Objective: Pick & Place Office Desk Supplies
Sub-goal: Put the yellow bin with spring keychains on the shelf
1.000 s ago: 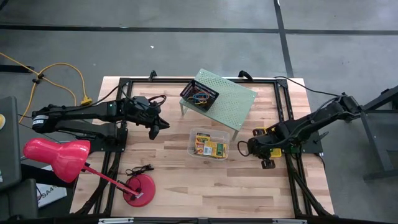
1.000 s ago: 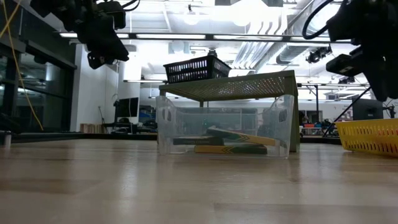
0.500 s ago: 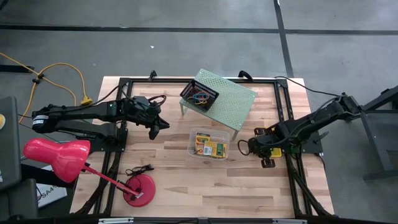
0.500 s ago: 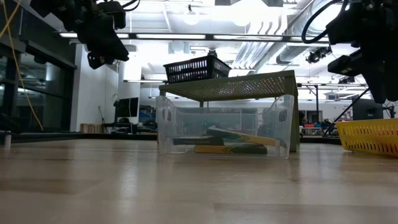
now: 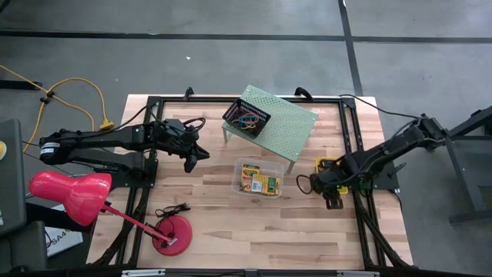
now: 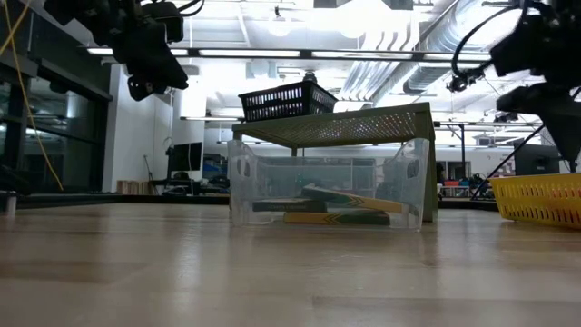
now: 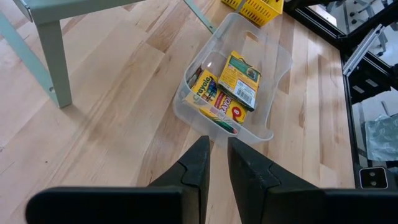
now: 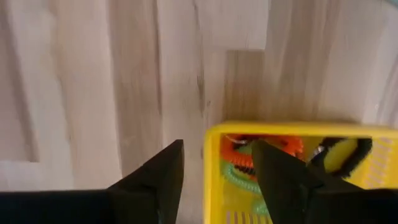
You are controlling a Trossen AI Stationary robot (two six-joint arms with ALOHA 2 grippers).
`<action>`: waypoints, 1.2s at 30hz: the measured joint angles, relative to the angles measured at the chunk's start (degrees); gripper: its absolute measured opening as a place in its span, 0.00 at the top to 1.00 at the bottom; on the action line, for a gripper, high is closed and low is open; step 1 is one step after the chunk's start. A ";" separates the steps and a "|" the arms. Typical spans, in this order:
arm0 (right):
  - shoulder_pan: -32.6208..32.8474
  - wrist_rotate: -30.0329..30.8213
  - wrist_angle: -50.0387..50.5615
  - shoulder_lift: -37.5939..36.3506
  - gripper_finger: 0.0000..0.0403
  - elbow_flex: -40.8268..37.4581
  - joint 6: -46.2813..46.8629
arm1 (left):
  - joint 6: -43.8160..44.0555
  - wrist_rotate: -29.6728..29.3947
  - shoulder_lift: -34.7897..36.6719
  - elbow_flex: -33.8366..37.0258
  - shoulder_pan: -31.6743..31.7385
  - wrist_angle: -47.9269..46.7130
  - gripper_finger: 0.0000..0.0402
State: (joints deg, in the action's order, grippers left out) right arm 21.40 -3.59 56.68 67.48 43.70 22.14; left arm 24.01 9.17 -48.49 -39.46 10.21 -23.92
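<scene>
Where the right pincer [image 8: 214,165] hangs, yellow basket [image 8: 211,180] half cut off.

Pink-red lamp [image 5: 73,194] beside the left arm.

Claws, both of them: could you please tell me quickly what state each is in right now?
Left claw: fingers nearly together, holding nothing, above the table beside the clear tub.
Right claw: open, empty, over the yellow basket.

grey concrete floor [image 5: 231,46] all round the wooden table [image 5: 231,223]; behind it a big open workshop, white ceiling with ducts [image 6: 381,64] and strip lights; dark windows off to one side
</scene>
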 joint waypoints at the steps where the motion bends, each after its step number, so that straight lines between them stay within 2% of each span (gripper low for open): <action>1: 0.69 0.49 0.19 0.00 0.56 -0.34 0.79 | 0.00 -0.02 0.00 0.00 0.00 0.00 0.87; 11: 8.55 0.84 2.57 0.00 0.66 -0.76 7.91 | 0.00 -0.02 0.00 0.00 0.00 0.00 0.87; 19: 14.10 5.57 5.76 0.00 0.72 -0.78 14.18 | -0.01 0.00 0.00 0.00 0.01 0.00 0.87; 25: 15.52 7.08 6.86 -0.43 0.72 -1.79 17.29 | 0.00 -0.01 0.00 0.00 0.00 0.01 0.87; 36: 15.46 7.97 1.13 -3.10 0.72 -8.71 21.03 | -0.01 0.00 0.00 0.00 0.01 0.02 0.87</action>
State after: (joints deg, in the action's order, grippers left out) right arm 36.86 4.38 57.81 64.38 34.99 43.16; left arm 24.00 9.17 -48.49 -39.46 10.22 -23.90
